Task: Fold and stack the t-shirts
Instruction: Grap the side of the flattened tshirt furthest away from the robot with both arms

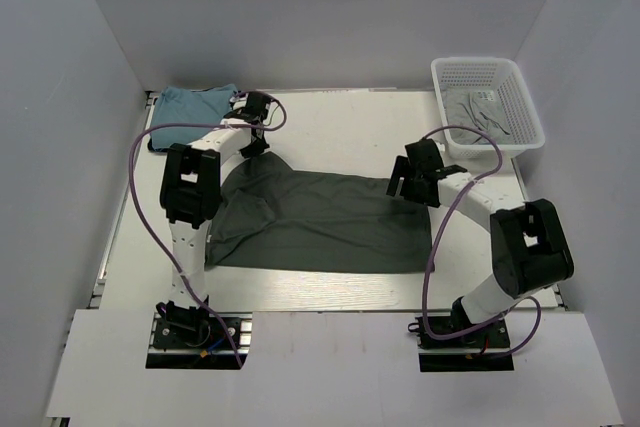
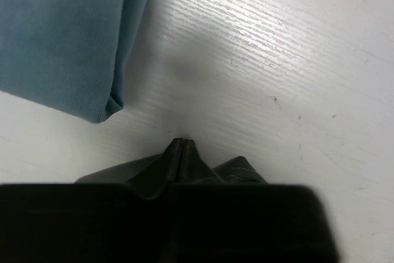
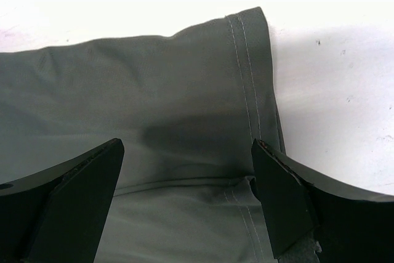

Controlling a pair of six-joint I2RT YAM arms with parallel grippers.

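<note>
Dark grey-green t-shirt (image 1: 320, 222) lies flat, ready for folding; left jaws pinch its edge, right jaws gape above its hem.

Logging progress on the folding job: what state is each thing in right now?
dark grey-green t-shirt: lying flat, one edge pinched.
teal t-shirt: folded, far left corner.
pale grey garments: crumpled in the basket.
white basket: upright, far right.
left gripper: shut on the dark grey-green t-shirt's edge.
right gripper: open, over the dark grey-green t-shirt's hem.
</note>
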